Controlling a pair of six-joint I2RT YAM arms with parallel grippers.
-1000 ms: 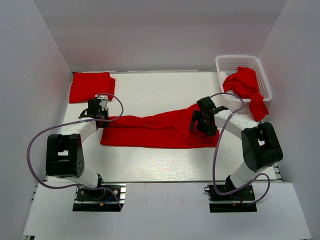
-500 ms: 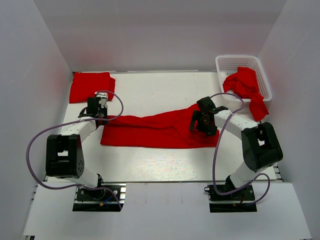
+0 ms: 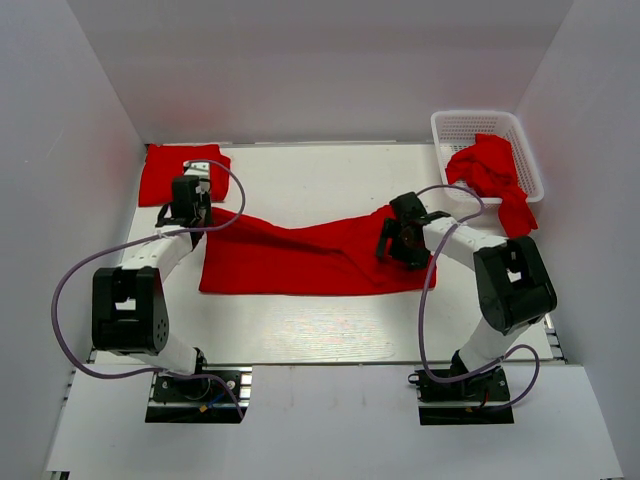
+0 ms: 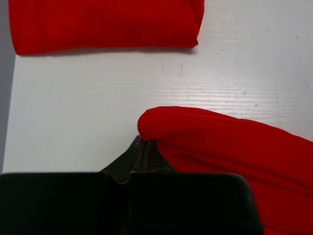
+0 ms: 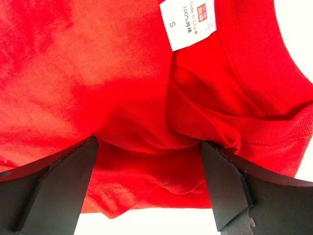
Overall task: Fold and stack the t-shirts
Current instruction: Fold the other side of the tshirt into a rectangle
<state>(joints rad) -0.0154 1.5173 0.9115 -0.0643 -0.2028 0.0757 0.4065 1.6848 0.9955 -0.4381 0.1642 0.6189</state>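
A red t-shirt (image 3: 300, 255) lies stretched across the middle of the table, folded lengthwise. My left gripper (image 3: 190, 197) is shut on its left corner (image 4: 161, 122) and holds it pulled toward the back; the closed tips (image 4: 143, 145) pinch the fabric edge. My right gripper (image 3: 400, 238) is over the shirt's collar end with its jaws wide apart (image 5: 146, 181); bunched red cloth lies between the fingers (image 5: 63, 181), and the white neck label (image 5: 188, 22) shows just ahead. A folded red t-shirt (image 3: 180, 172) lies at the back left and also shows in the left wrist view (image 4: 98, 24).
A white lattice basket (image 3: 470, 122) stands at the back right with crumpled red t-shirts (image 3: 490, 165) in it, one hanging over its front edge. White walls enclose the table on three sides.
My left gripper has moved toward the back with the shirt's left corner, dragging that end up toward the folded shirt. My right gripper has shifted slightly left and stays open.
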